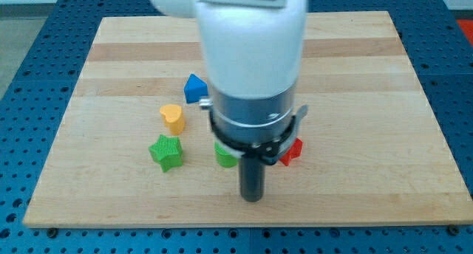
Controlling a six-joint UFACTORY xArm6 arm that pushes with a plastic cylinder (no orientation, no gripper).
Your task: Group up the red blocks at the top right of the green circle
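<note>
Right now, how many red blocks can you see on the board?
1. A red block peeks out at the view's right of the arm, right of the green circle and near my tip. The arm may hide others.

I am looking at what is showing every sign of a robotics lab bench. A pale wooden board (384,84) is lying flat on a blue metal table (22,55) whose surface is carrying a regular grid of small holes, the kind of perforated plate used for bolting equipment down. A bulky white and grey arm housing (251,55) is hanging over the board. Nothing domestic is showing anywhere around it.
</note>
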